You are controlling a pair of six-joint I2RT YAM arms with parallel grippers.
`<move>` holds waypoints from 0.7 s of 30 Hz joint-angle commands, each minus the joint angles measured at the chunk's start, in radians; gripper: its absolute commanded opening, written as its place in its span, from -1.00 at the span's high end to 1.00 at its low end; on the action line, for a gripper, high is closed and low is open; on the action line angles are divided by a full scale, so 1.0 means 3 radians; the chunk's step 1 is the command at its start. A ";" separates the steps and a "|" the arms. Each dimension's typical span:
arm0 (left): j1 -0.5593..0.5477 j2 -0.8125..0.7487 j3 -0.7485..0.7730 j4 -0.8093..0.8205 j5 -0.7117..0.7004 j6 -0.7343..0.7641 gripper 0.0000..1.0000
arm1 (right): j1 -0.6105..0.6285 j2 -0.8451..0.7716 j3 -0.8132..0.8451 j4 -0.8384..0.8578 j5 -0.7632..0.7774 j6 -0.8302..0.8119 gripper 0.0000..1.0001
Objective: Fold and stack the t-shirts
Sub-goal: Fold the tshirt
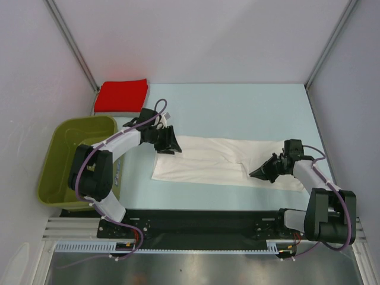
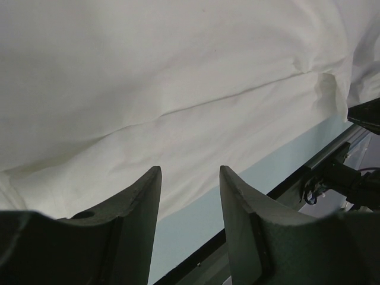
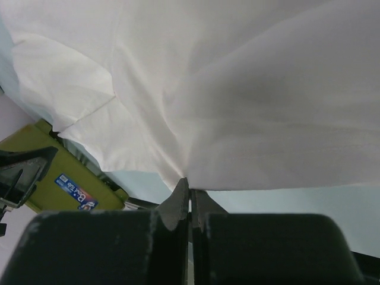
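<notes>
The white t-shirt [image 1: 208,159] lies flat on the table as a long folded strip; no black print shows. The red t-shirt [image 1: 122,95] lies folded at the back left corner. My left gripper [image 1: 170,143] is open and empty, hovering over the white shirt's far left corner; in the left wrist view its gripper [image 2: 190,169] hangs above the cloth [image 2: 178,77] near its edge. My right gripper [image 1: 256,174] is shut on the white shirt's near edge; in the right wrist view its gripper [image 3: 190,183] pinches the cloth [image 3: 237,89], which puckers at the tips.
An olive-green plastic basket [image 1: 56,133] stands at the left edge of the table and also shows in the right wrist view [image 3: 29,142]. A black rail [image 1: 196,219] runs along the near edge. Grey walls enclose the table on three sides.
</notes>
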 commanded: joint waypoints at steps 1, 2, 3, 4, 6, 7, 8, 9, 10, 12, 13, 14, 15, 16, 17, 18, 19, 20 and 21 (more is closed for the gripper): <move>0.0022 -0.0065 -0.0048 0.0071 0.0109 -0.0018 0.01 | 0.0125 -0.0053 -0.0013 0.0011 0.0157 0.0249 0.96; 0.0022 -0.0070 -0.0058 0.0076 0.0104 -0.0013 0.00 | 0.0161 -0.0043 -0.0039 0.0042 0.0172 0.0280 0.94; 0.0022 -0.0080 -0.0064 0.0076 0.0109 -0.0013 0.00 | 0.0171 -0.0038 -0.0059 0.0057 0.0193 0.0351 0.91; 0.0022 -0.0090 -0.0069 0.0081 0.0104 -0.0023 0.00 | 0.0182 -0.0002 -0.0080 0.0093 0.0188 0.0402 0.84; 0.0022 -0.0110 -0.0094 0.0091 0.0114 -0.0033 0.00 | 0.0207 0.0044 -0.0090 0.0180 0.0213 0.0474 0.70; 0.0022 -0.0106 -0.0104 0.0101 0.0114 -0.0033 0.00 | 0.0212 0.0069 -0.0075 0.0155 0.0239 0.0459 0.63; 0.0022 -0.0111 -0.0135 0.0116 0.0129 -0.0049 0.00 | 0.0212 0.0105 -0.0055 0.0089 0.0254 0.0434 0.55; 0.0022 -0.0116 -0.0150 0.0137 0.0124 -0.0054 0.00 | 0.0212 0.0121 0.0001 0.0032 0.0269 0.0337 0.45; 0.0022 -0.0131 -0.0166 0.0147 0.0129 -0.0059 0.00 | 0.0212 0.0116 0.0037 -0.0100 0.0275 0.0296 0.39; 0.0022 -0.0141 -0.0217 0.0208 0.0129 -0.0074 0.00 | 0.0212 0.0055 0.0104 -0.0193 0.0188 0.0209 0.18; 0.0022 -0.0141 -0.0232 0.0214 0.0124 -0.0079 0.00 | 0.0212 0.0004 0.0135 -0.0300 0.0183 0.0117 0.11; 0.0022 -0.0141 -0.0227 0.0219 0.0109 -0.0074 0.00 | 0.0202 -0.0078 0.0170 -0.0341 0.0183 0.0056 0.03; 0.0022 -0.0146 -0.0217 0.0224 0.0093 -0.0064 0.00 | 0.0157 -0.0114 0.0282 -0.0377 0.0223 -0.0016 -0.05; 0.0022 -0.0141 -0.0187 0.0224 0.0068 -0.0049 -0.01 | 0.0121 -0.0135 0.0354 -0.0549 0.0320 -0.0163 -0.20; 0.0022 -0.0136 -0.0161 0.0224 0.0052 -0.0049 -0.01 | 0.0070 -0.0130 0.0441 -0.0632 0.0513 -0.0251 -0.24; 0.0022 -0.0126 -0.0140 0.0224 0.0057 -0.0044 -0.01 | -0.0073 -0.0120 0.0599 -0.0714 0.0611 -0.0358 -0.26; 0.0017 -0.0111 -0.0085 0.0234 0.0088 -0.0044 -0.01 | -0.0145 -0.0099 0.0701 -0.0882 0.0713 -0.0516 -0.26; 0.0007 -0.0075 -0.0064 0.0270 0.0124 -0.0049 -0.02 | -0.0211 -0.0084 0.0778 -0.0949 0.0947 -0.0614 -0.27; -0.0008 -0.0049 -0.0043 0.0290 0.0154 -0.0054 -0.01 | -0.0293 -0.0063 0.0845 -0.0980 0.1066 -0.0686 -0.28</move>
